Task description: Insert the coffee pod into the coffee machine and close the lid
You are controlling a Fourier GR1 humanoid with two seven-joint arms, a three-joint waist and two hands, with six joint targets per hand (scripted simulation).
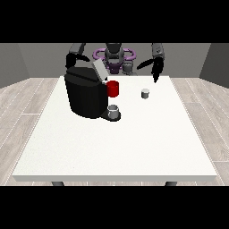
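Bring the hand at the view's right point(155, 68), fingers straight and hanging down, lower over the coffee pod point(145, 93) before pinching it. The coffee machine point(85, 95) lid point(99, 70) stands raised; I cannot tell the other hand's point(71, 59) fingers.

The robot's torso point(114, 56) is seen at the far edge of the table point(116, 147), both arms being raised and bent. The hand at the view's right point(154, 69) is held above the far edge near the far right corner, its fingers stretched straight and pointed downward. The hand at the view's left point(71, 60) is held near the far left corner; its fingers cannot be made out.
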